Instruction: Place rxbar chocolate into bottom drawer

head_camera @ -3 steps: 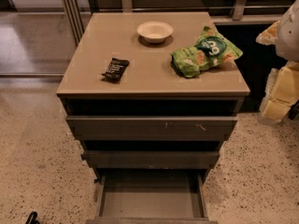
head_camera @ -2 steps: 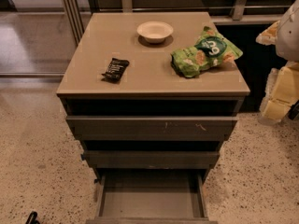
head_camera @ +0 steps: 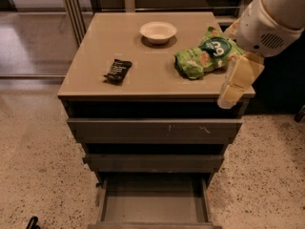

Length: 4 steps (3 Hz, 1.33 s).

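Note:
The rxbar chocolate [head_camera: 117, 70] is a small black wrapper with white lettering, lying flat on the left part of the cabinet top [head_camera: 138, 56]. The bottom drawer [head_camera: 153, 208] is pulled open below, and its grey floor is bare. My gripper [head_camera: 228, 97] is cream-coloured and hangs from the white arm [head_camera: 271, 20] over the cabinet's front right corner. It is far to the right of the bar, just beside the green snack bag [head_camera: 207, 55], and holds nothing that I can see.
A white bowl [head_camera: 158, 31] stands at the back middle of the top. The two upper drawers [head_camera: 152, 130] are closed. Speckled floor surrounds the cabinet. A glass partition [head_camera: 33, 32] stands at the left. A small black object [head_camera: 32, 222] shows at the bottom left.
The arm and gripper have moved left from the right edge of view to above the cabinet's front right corner. The bar, bag, bowl and drawer have not moved.

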Available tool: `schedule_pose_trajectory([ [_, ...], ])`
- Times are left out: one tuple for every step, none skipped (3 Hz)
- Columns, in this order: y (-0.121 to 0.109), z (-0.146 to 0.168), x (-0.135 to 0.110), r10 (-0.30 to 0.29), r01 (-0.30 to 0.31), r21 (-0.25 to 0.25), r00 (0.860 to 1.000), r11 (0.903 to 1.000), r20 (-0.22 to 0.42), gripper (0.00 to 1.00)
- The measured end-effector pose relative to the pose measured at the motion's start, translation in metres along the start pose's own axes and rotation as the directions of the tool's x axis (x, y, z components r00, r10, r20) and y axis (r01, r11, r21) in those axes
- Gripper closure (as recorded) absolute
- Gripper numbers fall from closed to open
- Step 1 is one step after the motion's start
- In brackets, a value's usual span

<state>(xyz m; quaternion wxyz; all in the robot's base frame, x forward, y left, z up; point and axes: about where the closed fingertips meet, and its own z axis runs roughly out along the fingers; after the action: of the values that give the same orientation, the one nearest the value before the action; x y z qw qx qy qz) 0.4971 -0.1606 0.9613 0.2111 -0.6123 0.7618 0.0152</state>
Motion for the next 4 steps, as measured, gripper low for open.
schedule_pose_trajectory([
  [-0.016,0.026,-0.025,0.024,-0.022,-0.038,0.999,0.9990,0.036,0.00],
  [-0.016,0.026,-0.025,0.024,-0.022,-0.038,0.999,0.9990,0.036,0.00],
  [-0.004,0.045,-0.038,0.024,-0.017,-0.098,0.997,0.9950,0.074,0.00],
  [-0.008,0.064,-0.079,0.026,-0.006,-0.102,0.981,0.9948,0.191,0.00],
])
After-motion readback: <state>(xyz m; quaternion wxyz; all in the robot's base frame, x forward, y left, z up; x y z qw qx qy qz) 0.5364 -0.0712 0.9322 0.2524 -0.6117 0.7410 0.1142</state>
